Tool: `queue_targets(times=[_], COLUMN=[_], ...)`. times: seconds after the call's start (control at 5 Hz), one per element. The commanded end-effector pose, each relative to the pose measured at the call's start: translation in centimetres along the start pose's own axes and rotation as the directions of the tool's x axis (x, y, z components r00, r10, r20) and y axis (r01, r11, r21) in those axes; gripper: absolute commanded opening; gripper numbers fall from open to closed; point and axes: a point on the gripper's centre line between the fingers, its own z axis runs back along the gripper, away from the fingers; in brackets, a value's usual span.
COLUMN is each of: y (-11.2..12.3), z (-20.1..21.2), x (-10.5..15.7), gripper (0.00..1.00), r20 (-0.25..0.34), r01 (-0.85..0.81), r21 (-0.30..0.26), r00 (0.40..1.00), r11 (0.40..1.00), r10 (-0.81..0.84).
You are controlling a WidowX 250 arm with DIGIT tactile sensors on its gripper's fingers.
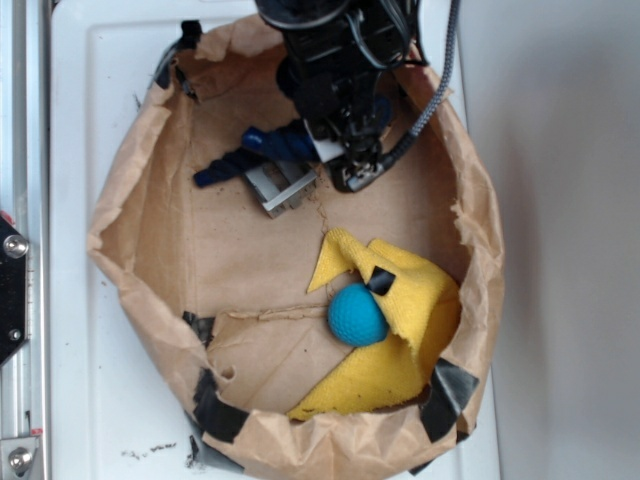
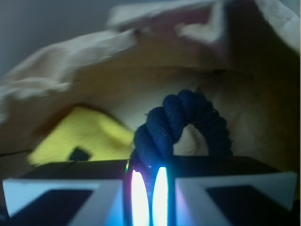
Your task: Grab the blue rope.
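Observation:
The blue rope point(image 1: 240, 158) is a thick navy twisted cord with a brighter blue band, lying at the back of the brown paper bag point(image 1: 130, 200). My gripper point(image 1: 322, 150) comes down over its right end. In the wrist view the rope point(image 2: 176, 117) arches up in a loop just ahead of my gripper point(image 2: 148, 188). One strand is pinched between the two glowing pads point(image 2: 137, 197), so the gripper is shut on the rope. The part of the rope under the arm is hidden in the exterior view.
The metal piece right beside the rope is part of my gripper. A turquoise ball point(image 1: 357, 313) rests on a yellow cloth point(image 1: 410, 330) at the bag's front right. The bag's crumpled walls point(image 2: 141, 56) rise all around, on a white tray point(image 1: 80, 120).

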Motion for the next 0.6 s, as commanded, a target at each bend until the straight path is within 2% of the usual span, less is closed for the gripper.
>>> queue_targets(times=[0.0, 0.2, 0.4], y=[-2.2, -3.4, -3.7], z=[4.7, 5.3, 5.8], x=[1.0, 0.1, -0.3], gripper=[0.00, 0.00, 0.00], r20=[0.062, 0.029, 0.003], r01=[0.021, 0.036, 0.069], r21=[0.004, 0.003, -0.022], r00=[0.998, 0.999, 0.998], r11=[1.000, 0.999, 0.997], r10=[-0.021, -0.036, -0.069])
